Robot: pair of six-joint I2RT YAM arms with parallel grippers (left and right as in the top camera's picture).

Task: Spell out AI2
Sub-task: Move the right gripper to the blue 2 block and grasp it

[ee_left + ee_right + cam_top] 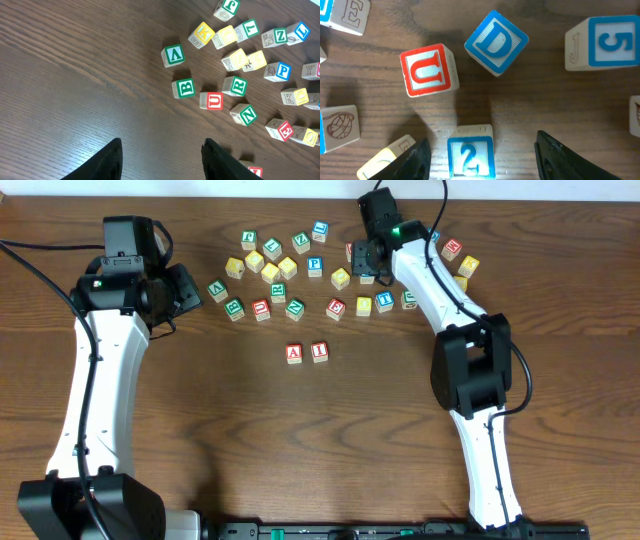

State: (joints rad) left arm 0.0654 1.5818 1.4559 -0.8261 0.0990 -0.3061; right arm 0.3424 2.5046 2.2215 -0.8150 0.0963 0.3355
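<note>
A red A block and a red I block stand side by side at the table's middle. A blue 2 block lies between the open fingers of my right gripper, untouched by either finger. In the overhead view my right gripper hangs over the block cluster at the back and hides the 2 block. My left gripper is open and empty above bare wood, at the left of the cluster in the overhead view.
Several loose letter blocks are scattered along the back. Close around the 2 block are a red U, a blue D, a blue 5 and a yellow block next to the left finger.
</note>
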